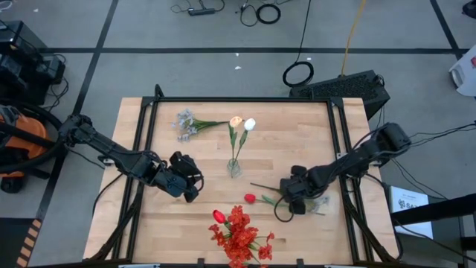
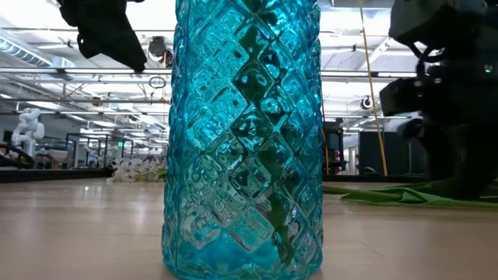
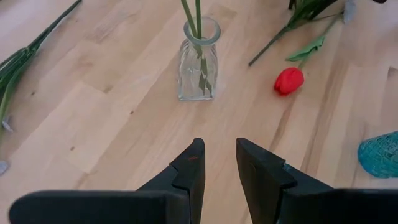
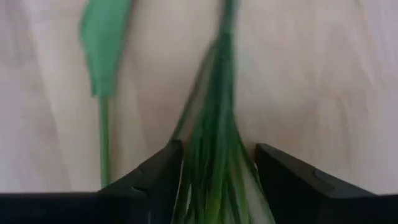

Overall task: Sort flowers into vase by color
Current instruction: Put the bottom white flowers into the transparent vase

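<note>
Red tulip (image 1: 250, 198): it lies flat on the surface, bud toward the middle, its stem and leaves running under your right arm; it is in no vase yet

Stem at the right jaws: in the right wrist view green stem and leaf (image 4: 217, 155) sit between the two fingers, which stand apart with bare gaps on both sides, so you are straddling, not gripping

Right gripper (image 1: 291, 195): low over the stem end, near the surface; centre the stem before closing, and close on stem rather than the loose leaf (image 4: 102, 43) beside it

Target, judged: the clear vase with the white and peach tulips; lift high enough for the stem tip to clear its rim

Clear vase (image 1: 234, 167): mid-surface, holding the white and peach tulips (image 1: 242, 123); the pale spray at your right jaws goes in it

Pale spray (image 1: 186, 123): lying at the far left, unsorted

Left gripper (image 1: 187, 182): hovering left of the clear vase, jaws narrowly apart, empty; leave it parked
</note>
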Robot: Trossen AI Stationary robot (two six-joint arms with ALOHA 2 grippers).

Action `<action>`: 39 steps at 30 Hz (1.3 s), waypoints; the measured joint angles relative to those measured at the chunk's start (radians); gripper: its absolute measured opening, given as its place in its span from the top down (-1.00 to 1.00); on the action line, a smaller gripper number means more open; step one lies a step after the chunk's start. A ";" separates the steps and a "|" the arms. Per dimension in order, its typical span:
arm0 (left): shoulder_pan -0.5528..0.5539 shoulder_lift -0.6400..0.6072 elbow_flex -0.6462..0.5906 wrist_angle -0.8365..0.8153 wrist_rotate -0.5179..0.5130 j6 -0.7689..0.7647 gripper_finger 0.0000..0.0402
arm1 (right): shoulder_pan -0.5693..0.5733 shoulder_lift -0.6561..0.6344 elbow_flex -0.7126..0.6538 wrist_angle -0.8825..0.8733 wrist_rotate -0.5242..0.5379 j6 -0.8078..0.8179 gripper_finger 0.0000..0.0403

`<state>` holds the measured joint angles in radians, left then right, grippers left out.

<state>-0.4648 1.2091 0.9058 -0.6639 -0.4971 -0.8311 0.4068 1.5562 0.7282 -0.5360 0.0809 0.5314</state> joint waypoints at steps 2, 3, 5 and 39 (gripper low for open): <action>0.000 0.000 0.000 0.000 0.005 0.000 0.52 | -0.001 0.012 0.000 -0.010 -0.013 -0.118 0.10; 0.000 0.000 0.000 0.000 0.006 0.000 0.52 | -0.001 0.014 0.000 -0.016 -0.012 -0.159 0.16; 0.000 0.000 0.000 0.001 0.007 0.000 0.52 | -0.004 0.015 0.001 -0.034 -0.012 -0.222 0.31; 0.000 0.000 0.000 0.085 -0.007 -0.003 0.52 | -0.250 -0.045 0.113 -0.215 0.387 -1.700 0.64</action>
<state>-0.4648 1.2095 0.9058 -0.5786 -0.5043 -0.8344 0.1565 1.5107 0.8410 -0.7510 0.4682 -1.1685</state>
